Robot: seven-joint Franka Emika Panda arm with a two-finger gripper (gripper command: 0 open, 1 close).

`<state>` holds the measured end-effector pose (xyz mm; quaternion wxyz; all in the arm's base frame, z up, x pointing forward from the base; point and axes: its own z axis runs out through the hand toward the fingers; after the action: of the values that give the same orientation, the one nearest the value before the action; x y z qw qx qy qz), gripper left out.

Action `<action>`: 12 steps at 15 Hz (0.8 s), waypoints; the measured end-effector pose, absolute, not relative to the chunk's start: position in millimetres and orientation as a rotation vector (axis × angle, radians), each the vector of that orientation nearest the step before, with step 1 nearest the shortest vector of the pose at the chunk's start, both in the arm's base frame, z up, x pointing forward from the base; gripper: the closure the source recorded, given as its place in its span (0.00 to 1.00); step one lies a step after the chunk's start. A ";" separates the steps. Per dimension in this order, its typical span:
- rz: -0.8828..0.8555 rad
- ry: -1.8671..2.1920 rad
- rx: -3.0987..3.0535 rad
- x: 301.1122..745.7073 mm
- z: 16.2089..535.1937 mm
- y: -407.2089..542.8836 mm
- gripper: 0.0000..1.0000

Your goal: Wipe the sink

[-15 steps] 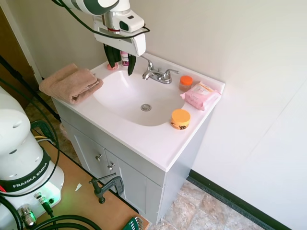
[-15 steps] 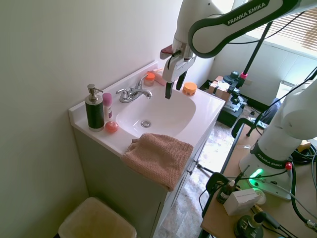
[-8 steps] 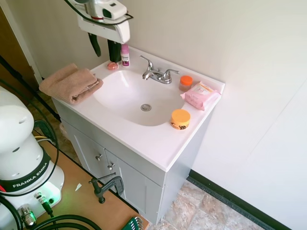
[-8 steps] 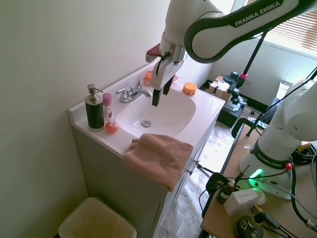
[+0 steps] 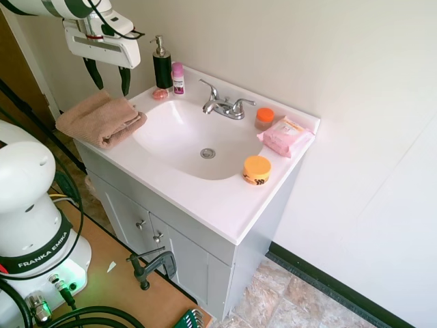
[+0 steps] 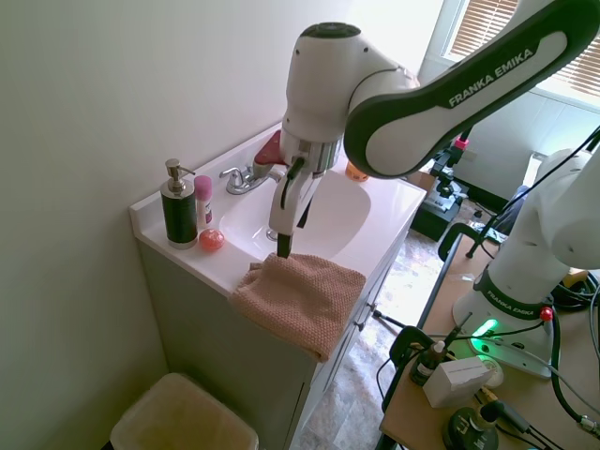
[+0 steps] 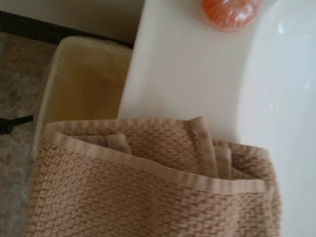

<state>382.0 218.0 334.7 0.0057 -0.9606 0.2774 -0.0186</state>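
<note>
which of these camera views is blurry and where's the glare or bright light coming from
Wrist view: soft focus, the towel weave only roughly resolved, the orange soap blurred. Second exterior view: bright window with blinds blown out at upper right. First exterior view: sharp and evenly lit, with soft sheen on the sink basin.

A home bathroom is shown, marked by a white sink (image 5: 198,140) moulded into a vanity top over grey cabinet doors (image 5: 147,222), with a chrome two-handle faucet (image 5: 223,106) at the wall. Toiletries are set around the basin: a dark soap dispenser (image 5: 162,64), a pink bottle (image 5: 178,78), an orange-lidded jar (image 5: 257,169) and a pink wipes pack (image 5: 285,136). A folded tan towel (image 5: 100,119) is seen just under the tool (image 5: 109,76), a waste bin (image 6: 184,414) stands beside the vanity, and stone-look tiles (image 5: 287,301) cover the floor.
</note>
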 end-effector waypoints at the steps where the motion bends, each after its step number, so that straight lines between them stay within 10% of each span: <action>1: -0.049 0.860 -3.016 379.0 326.7 224.8 0.00; 12: 0.055 0.935 -3.037 344.0 277.4 234.7 0.00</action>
<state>344.0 234.7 277.4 -0.0182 -0.9554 0.2942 0.0173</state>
